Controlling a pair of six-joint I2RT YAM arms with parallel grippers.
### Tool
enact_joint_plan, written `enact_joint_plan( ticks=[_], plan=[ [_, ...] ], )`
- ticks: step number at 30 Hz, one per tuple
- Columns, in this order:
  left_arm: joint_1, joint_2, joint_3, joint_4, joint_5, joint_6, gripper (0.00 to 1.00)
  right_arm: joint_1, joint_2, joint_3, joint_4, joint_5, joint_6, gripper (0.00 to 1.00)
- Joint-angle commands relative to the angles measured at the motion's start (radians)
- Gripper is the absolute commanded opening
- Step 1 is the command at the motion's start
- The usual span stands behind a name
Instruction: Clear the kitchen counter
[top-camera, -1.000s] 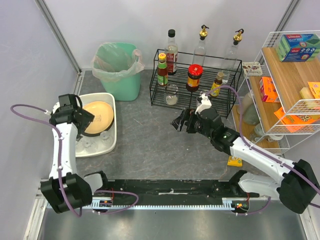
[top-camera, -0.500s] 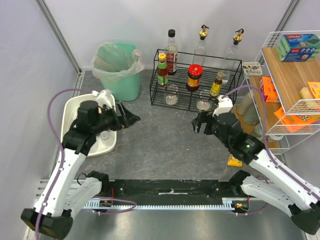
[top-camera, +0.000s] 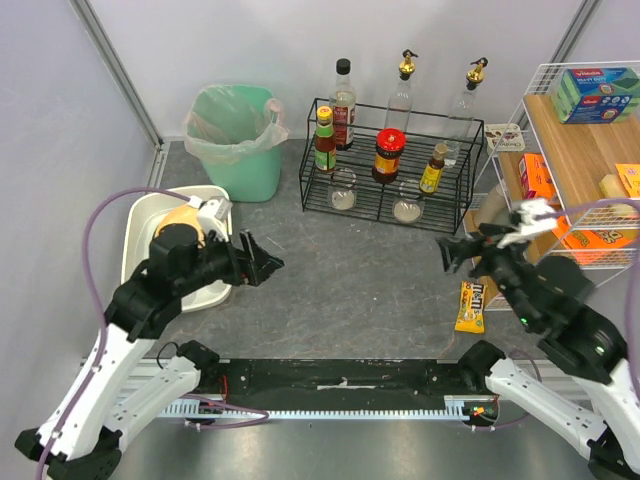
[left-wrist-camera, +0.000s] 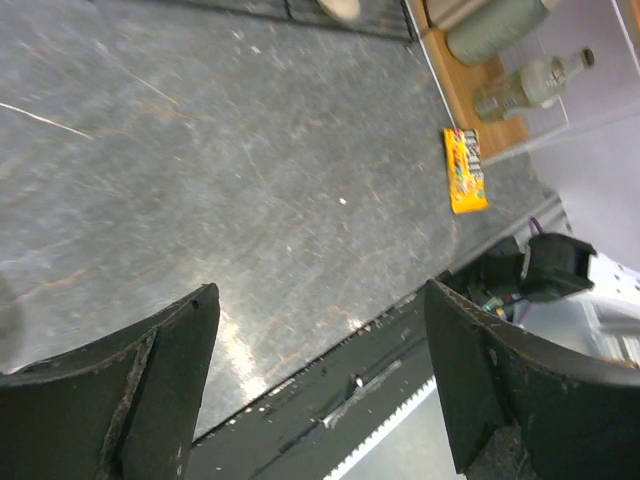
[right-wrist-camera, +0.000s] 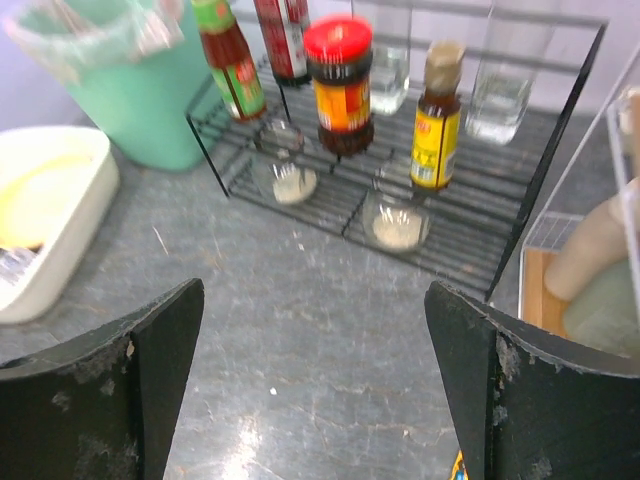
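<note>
The kitchen counter is a dark grey mottled worktop, also seen in the left wrist view and the right wrist view. A yellow candy packet lies flat on it at the right, near the shelf; it also shows far off in the left wrist view. My left gripper hovers over the counter just right of the white tub, jaws open and empty. My right gripper hangs above the counter a little above and left of the packet, open wide with nothing in it.
A white tub holding a yellowish dish sits at the left. A green bin stands at the back. A black wire rack carries sauce bottles and glasses. A wooden shelf unit with boxes flanks the right side.
My left arm swung away from the tub out over the counter. My right arm pulled back from the counter's middle to the right, near the shelf. Both grippers stayed open.
</note>
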Motion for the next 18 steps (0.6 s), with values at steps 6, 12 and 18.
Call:
enact_joint_plan(
  ticks=[6,12,18],
  plan=[
    [-0.002,-0.148,0.151,-0.22,-0.199,0.156,0.88,0.002,-0.12,0.198,-0.108,-0.138,-0.131,0.98],
    [0.0,-0.249,0.191,-0.294,-0.234,0.184,0.9,0.002,-0.152,0.274,-0.125,-0.187,-0.139,0.98],
    [0.0,-0.269,0.234,-0.357,-0.293,0.178,0.95,0.0,-0.15,0.301,-0.11,-0.221,-0.135,0.98]
  ],
)
